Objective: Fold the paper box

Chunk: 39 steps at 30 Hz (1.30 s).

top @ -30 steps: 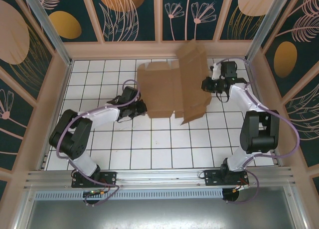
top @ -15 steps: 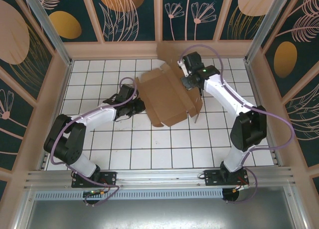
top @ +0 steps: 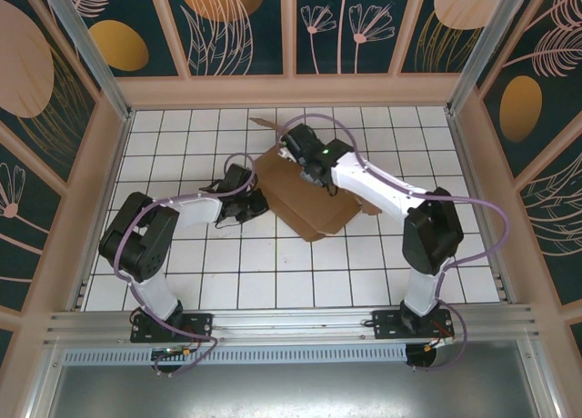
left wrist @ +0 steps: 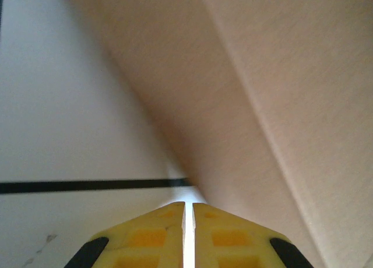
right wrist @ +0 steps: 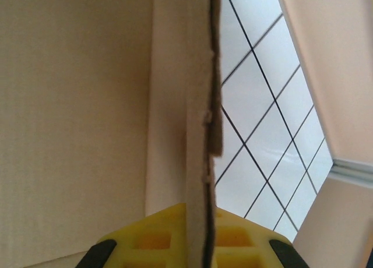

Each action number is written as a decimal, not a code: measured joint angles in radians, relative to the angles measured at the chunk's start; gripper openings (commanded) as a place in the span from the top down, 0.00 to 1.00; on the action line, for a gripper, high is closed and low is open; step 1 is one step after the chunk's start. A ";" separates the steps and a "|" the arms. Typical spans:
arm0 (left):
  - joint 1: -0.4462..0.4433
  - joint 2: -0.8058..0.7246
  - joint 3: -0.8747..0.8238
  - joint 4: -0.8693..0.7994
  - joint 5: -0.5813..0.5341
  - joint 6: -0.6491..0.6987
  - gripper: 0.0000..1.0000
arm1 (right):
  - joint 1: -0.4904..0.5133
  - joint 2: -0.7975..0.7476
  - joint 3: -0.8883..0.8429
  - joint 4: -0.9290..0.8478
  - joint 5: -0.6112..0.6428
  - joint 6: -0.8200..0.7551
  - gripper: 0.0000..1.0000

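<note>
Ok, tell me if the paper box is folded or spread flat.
Partly folded, not flat: the paper box has one panel standing edge-on beside another, pinched in the right hand.

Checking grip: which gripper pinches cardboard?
The right gripper: an edge of the paper box runs between its fingers. The left gripper is shut, holding nothing.

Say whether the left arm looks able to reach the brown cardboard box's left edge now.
Likely yes: the left gripper sits right beside the brown cardboard paper box at its left edge, nothing between them; the right gripper clamps another flap.
</note>
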 measured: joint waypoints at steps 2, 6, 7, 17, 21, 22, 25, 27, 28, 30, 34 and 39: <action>0.000 0.005 -0.024 0.020 0.005 -0.013 0.89 | 0.035 0.011 -0.038 0.034 0.039 -0.006 0.93; 0.005 0.005 -0.031 0.042 0.021 -0.026 0.90 | 0.069 0.038 -0.103 0.098 0.088 -0.010 0.93; 0.005 0.005 -0.032 0.042 0.020 -0.026 0.90 | 0.069 0.040 -0.112 0.111 0.093 -0.010 0.92; 0.007 -0.288 -0.005 -0.081 -0.081 0.005 0.85 | -0.042 -0.016 -0.037 0.090 -0.205 0.002 0.85; 0.008 -0.394 0.100 -0.143 -0.117 0.043 0.74 | -0.142 -0.110 -0.005 0.092 -0.392 0.003 0.82; 0.010 -0.404 0.126 -0.150 -0.115 0.050 0.68 | -0.156 -0.134 -0.005 0.093 -0.417 -0.005 0.84; 0.019 -0.413 0.186 -0.158 -0.089 0.067 0.56 | -0.155 -0.151 -0.008 0.110 -0.399 -0.040 0.91; 0.027 -0.405 0.200 -0.161 -0.064 0.070 0.53 | -0.143 -0.151 -0.040 0.146 -0.352 -0.074 0.92; 0.035 -0.398 0.203 -0.161 -0.045 0.067 0.52 | -0.136 -0.151 -0.063 0.164 -0.328 -0.091 0.93; 0.053 -0.380 0.203 -0.161 -0.015 0.060 0.52 | -0.124 -0.151 -0.120 0.202 -0.299 -0.118 0.93; 0.094 -0.333 0.203 -0.160 0.035 0.038 0.52 | -0.117 -0.151 -0.198 0.251 -0.290 -0.151 0.90; 0.106 -0.291 0.183 -0.109 0.087 0.025 0.57 | -0.175 -0.151 -0.188 0.289 -0.396 -0.076 0.86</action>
